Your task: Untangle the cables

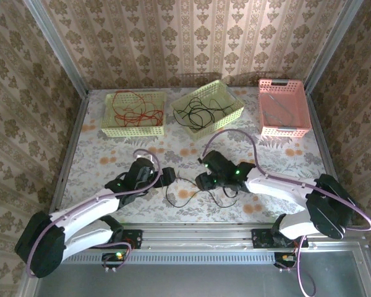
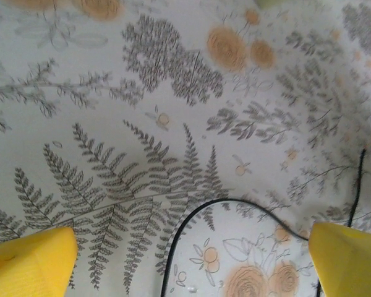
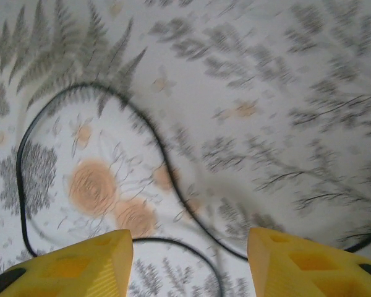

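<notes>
Top view: thin black wire (image 1: 184, 199), loosely looped on the floral tablecloth (image 1: 111, 158), lies between the left gripper (image 1: 170, 176) and the right gripper (image 1: 202, 180). Behind it, red wires (image 1: 131, 111) sit in a lime mesh basket (image 1: 133, 131).

Left wrist: yellow fingers (image 2: 31, 263) spread wide, empty, the wire curving between them.

Right wrist: fingers (image 3: 309, 260) likewise apart, astride a loop, gripping nothing.

Handling, judged: light, limp, snag-prone. Pinch a free run clear of crossings.

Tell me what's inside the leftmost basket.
Loosely looped red cables lie in the leftmost basket. Its near wall hides the front strip of the floor.
</notes>
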You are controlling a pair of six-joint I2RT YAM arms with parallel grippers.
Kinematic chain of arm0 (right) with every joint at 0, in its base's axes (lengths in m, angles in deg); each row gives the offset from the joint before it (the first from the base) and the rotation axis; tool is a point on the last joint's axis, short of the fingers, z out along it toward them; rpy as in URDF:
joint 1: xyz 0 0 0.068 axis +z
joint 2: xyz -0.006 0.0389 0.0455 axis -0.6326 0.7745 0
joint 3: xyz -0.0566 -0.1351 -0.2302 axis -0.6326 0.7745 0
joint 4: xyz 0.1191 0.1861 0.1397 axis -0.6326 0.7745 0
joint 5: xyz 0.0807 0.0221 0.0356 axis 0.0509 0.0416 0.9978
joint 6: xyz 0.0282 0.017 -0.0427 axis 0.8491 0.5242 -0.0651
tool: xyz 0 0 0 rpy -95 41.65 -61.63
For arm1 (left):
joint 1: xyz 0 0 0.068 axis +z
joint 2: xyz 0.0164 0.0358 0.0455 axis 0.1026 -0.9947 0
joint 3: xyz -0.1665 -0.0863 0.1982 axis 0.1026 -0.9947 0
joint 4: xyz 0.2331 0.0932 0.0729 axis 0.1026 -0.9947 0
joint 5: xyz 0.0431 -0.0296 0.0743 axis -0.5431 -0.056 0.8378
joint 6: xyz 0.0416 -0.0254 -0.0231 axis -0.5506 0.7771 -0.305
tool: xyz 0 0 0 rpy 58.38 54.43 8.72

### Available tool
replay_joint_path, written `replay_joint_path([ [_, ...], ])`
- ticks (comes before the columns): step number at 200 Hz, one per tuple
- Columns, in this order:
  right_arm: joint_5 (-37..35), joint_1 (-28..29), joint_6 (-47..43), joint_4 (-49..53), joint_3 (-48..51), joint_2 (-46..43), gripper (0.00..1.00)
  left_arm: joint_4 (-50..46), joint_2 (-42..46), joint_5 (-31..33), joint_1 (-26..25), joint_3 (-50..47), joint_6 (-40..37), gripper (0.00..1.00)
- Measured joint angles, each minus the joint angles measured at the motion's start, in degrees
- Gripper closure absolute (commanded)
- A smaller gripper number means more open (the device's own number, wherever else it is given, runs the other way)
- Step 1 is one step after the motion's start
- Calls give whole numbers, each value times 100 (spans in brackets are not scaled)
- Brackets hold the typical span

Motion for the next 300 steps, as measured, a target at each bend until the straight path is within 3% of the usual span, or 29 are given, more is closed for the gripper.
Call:
replay_joint_path([
  [60,4,531,-9,-66,94,966,40,334,-892,-144,-13,-87,0,8],
  [141,-422,546,28,-138,120,984,40,365,-903,-90,-15,-90,-2,10],
  [177,-688,330,-37,-157,-293,1438,42,345,-608,-166,-15,-92,-24,8],
  [243,-1034,197,-448,-125,-1405,1665,35,-90,424,-120,26,-101,-160,6],
  [300,-894,166,-739,186,-1471,1644,28,-396,1154,-76,374,-286,-177,5],
])
